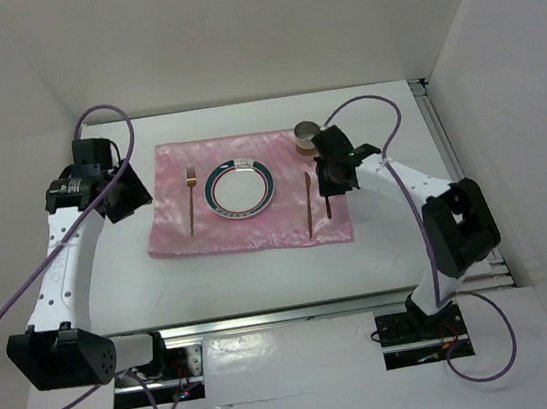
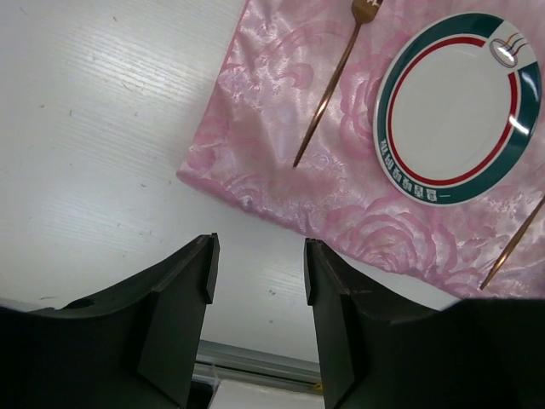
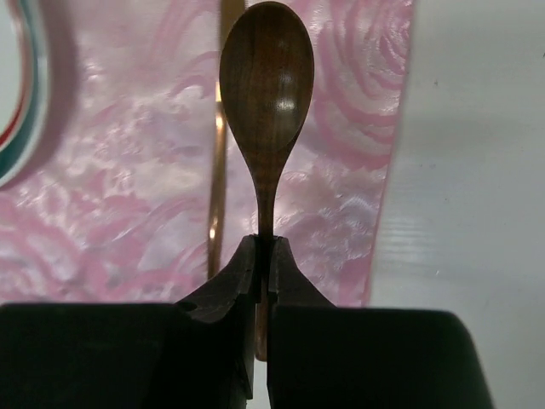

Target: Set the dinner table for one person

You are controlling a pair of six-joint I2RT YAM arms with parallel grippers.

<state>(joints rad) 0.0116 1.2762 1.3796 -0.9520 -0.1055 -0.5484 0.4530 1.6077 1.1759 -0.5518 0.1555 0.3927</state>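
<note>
Overhead, the white dinner table [image 1: 263,276] is being shown spread beneath both arms, with a shiny pink floral mat [image 1: 171,233] lying at its middle. On the mat, a plate [image 1: 240,189] rimmed in green and red is being flanked by a copper-coloured fork [image 1: 191,200] on its left and a slim copper-coloured utensil [image 1: 309,205] on its right. A small round cup [image 1: 305,138] is being shown at the mat's far right corner.

A dark wooden spoon [image 3: 266,94] is being gripped by its handle in the right gripper [image 3: 264,251], whose fingers are being pressed together on it. That detail is being given plainly only by the right wrist camera, where the spoon's bowl is being held above the mat's right edge, just beside the slim utensil. From above, the spoon is being reduced to a dark sliver under the gripper.

The left gripper [image 2: 255,264] is being held over bare table off the mat's left side, jaws apart around nothing. The gap between them is being shown by the left wrist view alone.
</note>
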